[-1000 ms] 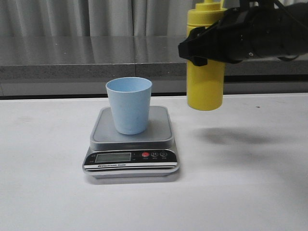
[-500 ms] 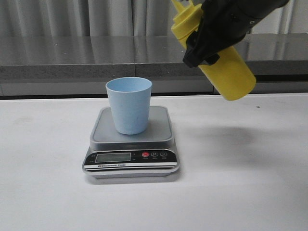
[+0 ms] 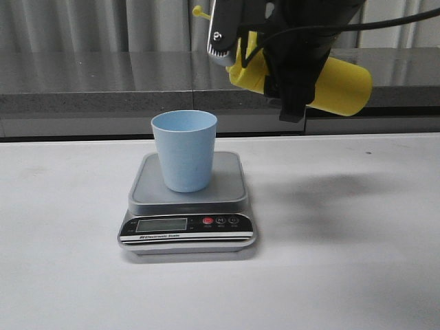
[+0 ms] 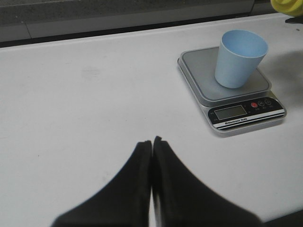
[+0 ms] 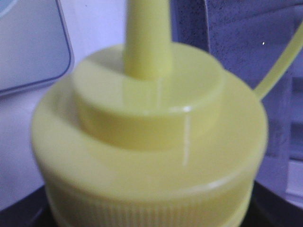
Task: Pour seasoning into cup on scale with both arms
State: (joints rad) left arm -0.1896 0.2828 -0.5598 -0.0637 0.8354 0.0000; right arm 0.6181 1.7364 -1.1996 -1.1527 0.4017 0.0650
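Observation:
The pale blue cup (image 3: pixel 184 150) stands upright on the steel platform of the scale (image 3: pixel 227 189). Above it and to the right, my right gripper (image 3: pixel 289 65) is shut on the yellow seasoning bottle (image 3: pixel 340 82). The bottle lies almost horizontal, its base to the right and its nozzle end to the left, mostly hidden behind the gripper. In the right wrist view the bottle's cap (image 5: pixel 147 142) and nozzle (image 5: pixel 147 42) fill the picture. My left gripper (image 4: pixel 152 142) is shut on nothing, high over the table, well short of the cup (image 4: pixel 239 59) and scale (image 4: pixel 203 87).
The white table (image 3: pixel 344 261) spreads around the scale. A grey ledge (image 3: pixel 103 89) and a curtain run along the back. The bottle's thin cap strap (image 3: pixel 199 12) sticks out to the left above the cup.
The right gripper has rotated the bottle from upright to almost horizontal. Cup, scale and left gripper have not moved.

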